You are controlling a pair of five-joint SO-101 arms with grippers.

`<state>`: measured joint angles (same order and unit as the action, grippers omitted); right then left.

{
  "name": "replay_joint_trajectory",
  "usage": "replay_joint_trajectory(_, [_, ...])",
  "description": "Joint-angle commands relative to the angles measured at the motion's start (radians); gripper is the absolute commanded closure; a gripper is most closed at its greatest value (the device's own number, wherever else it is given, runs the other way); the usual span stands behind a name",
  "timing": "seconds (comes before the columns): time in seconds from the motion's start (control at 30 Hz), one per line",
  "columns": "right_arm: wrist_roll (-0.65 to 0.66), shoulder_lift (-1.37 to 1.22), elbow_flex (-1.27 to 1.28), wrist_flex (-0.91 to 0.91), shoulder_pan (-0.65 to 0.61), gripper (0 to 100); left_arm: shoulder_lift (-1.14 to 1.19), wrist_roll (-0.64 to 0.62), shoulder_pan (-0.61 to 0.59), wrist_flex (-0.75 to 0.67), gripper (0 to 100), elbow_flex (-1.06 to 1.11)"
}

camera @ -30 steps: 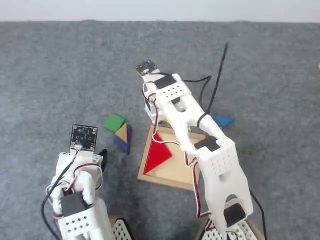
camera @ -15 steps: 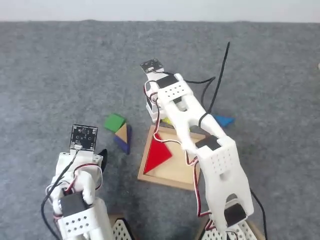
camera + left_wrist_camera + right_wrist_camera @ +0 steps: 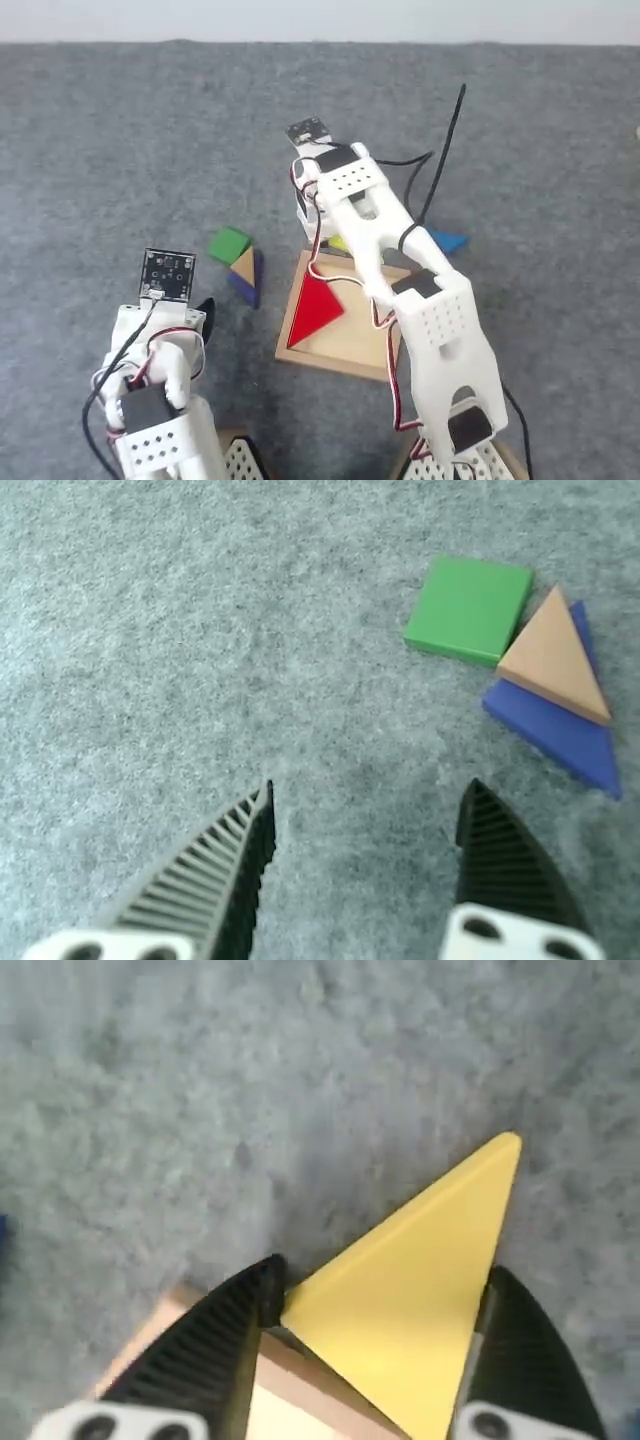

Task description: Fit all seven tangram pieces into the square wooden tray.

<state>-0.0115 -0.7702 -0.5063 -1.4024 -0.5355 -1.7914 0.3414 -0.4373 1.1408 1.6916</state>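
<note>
Looking down on a square wooden tray [image 3: 345, 345] lying on grey carpet [image 3: 120, 130]. Seeing one red triangle [image 3: 313, 305] lying flat inside the tray, in its left part. Holding a yellow triangle [image 3: 420, 1260] in the right gripper [image 3: 382, 1275], just over the far edge of the tray, with the jaws partly open and pressing on two sides of the piece. Showing the right arm [image 3: 400, 270] stretched over the tray from its near side to its far side. Finding a green square [image 3: 468, 610] on the carpet left of the tray, near it but apart from it, and just beside a tan triangle [image 3: 553, 660], seemingly touching it. Noticing the tan triangle lying partly over a dark blue piece [image 3: 560, 735], both sitting between the green square and the tray. Seeing a light blue piece [image 3: 447, 240] on the carpet beyond the far right corner of the tray, partly hidden behind the arm. Holding the left gripper [image 3: 367, 788] left of the tray and nearer than the green square, over bare carpet, with the jaws standing wide apart and gripping nothing.
</note>
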Motion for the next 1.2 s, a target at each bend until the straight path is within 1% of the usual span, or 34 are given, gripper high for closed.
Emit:
replay_joint_trajectory(0.0, [0.055,0.108,-0.118,-0.140,0.016,75.0,0.005,0.011,0.002,-0.003,72,-0.007])
replay_joint_trajectory(0.17, [0.107,0.133,-0.265,-0.323,0.012,75.0,0.005,0.011,0.002,-0.003,72,-0.007])
replay_joint_trajectory(0.27, [0.141,0.137,-0.313,-0.386,0.012,75.0,0.005,0.011,0.002,-0.003,72,-0.007])
replay_joint_trajectory(0.37, [0.141,0.124,-0.308,-0.375,0.013,74.6,0.005,0.011,0.002,-0.003,72,-0.007])
replay_joint_trajectory(0.47, [0.137,0.074,-0.298,-0.321,0.018,73.6,0.005,0.011,0.002,-0.003,72,-0.007])
replay_joint_trajectory(0.6, [0.080,-0.005,-0.299,-0.237,0.001,64.5,0.005,0.011,0.002,-0.003,72,-0.007])
replay_joint_trajectory(0.7, [0.080,-0.056,-0.299,-0.209,-0.010,60.2,0.005,0.011,0.002,-0.003,72,-0.007])
replay_joint_trajectory(1.17, [0.086,-0.179,-0.299,-0.208,0.019,61.1,0.005,0.011,0.002,-0.003,72,-0.007])
